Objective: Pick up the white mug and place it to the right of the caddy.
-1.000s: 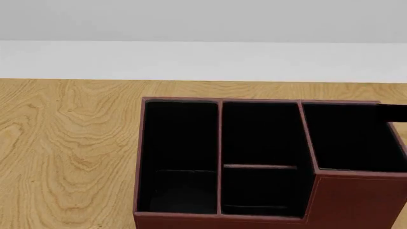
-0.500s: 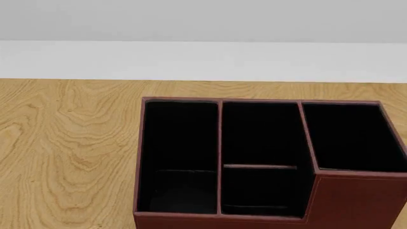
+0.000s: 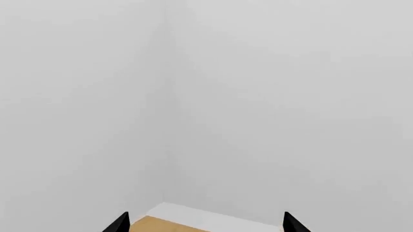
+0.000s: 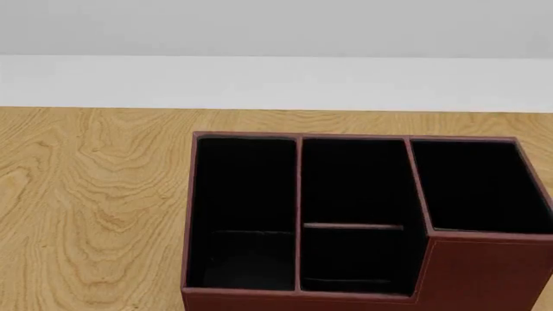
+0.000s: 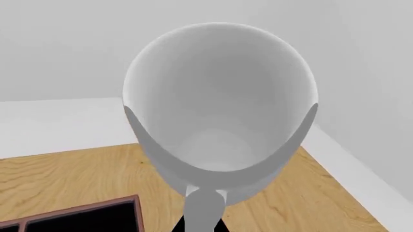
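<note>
Left gripper (image 3: 205, 227) jaws apart, empty; right jaws cropped — apparently clamping white mug (image 5: 219, 111) handle; caddy (image 4: 363, 220) edge-cropped.

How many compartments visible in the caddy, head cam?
4 in the caddy: a long one at left, middle rear, a small one at middle front, and the taller section at right. The view crops the front edge, so more may be hidden.

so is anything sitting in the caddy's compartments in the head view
No, the caddy shows only bare black lining in each compartment, and the white mug appears only in the right wrist view, above the wooden table.
</note>
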You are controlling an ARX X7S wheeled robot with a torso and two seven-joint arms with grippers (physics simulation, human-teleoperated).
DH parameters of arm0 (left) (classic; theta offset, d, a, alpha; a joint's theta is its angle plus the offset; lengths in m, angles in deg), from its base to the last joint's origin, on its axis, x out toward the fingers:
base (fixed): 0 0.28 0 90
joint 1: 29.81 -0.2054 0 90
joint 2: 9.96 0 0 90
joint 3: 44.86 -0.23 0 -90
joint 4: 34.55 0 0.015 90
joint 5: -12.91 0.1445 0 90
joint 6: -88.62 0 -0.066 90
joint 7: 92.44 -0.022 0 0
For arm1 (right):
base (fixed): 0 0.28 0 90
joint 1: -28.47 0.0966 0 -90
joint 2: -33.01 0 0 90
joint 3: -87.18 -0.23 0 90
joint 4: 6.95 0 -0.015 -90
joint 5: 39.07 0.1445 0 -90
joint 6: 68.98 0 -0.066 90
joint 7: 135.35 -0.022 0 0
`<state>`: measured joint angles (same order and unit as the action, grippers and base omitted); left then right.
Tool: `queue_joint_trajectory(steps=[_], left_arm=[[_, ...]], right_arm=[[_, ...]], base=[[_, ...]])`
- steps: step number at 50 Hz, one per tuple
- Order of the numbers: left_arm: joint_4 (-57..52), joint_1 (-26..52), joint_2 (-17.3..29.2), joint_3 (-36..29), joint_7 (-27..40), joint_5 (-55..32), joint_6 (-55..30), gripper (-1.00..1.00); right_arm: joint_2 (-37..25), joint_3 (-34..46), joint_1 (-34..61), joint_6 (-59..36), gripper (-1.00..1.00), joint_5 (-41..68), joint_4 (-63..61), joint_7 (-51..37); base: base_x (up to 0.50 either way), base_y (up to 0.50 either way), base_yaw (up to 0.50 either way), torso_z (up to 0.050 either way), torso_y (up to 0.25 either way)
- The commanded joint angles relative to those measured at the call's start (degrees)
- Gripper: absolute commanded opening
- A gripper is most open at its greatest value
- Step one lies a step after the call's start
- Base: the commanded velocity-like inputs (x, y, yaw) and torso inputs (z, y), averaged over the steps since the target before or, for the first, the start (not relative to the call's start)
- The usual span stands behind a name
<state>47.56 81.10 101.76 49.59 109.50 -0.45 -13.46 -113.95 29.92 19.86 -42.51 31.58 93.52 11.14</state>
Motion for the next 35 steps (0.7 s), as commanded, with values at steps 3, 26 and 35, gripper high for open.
queue_joint_trajectory(steps=[3,26,35], left_arm=[[-0.27,0.75,-0.53,-0.71,0.18,-0.6,-1.01,1.0],[2.47,2.61,-1.09,-3.04,1.83,2.03,-1.55,1.0],[2.07,2.37,-1.22,-3.43,2.08,2.09,-1.97,1.0]], right_arm=[[4.28,5.15,1.98,4.96,-1.0,-9.74,10.71,9.4],[9.09,9.61,2.11,13.59,-1.0,-17.58,27.24,19.12],[8.46,9.04,0.78,14.07,-1.0,-17.21,27.08,18.32]], base=[[0.0,0.0,0.0,0.0,0.0],[0.0,0.0,0.0,0.0,0.001],[0.0,0.0,0.0,0.0,0.0]])
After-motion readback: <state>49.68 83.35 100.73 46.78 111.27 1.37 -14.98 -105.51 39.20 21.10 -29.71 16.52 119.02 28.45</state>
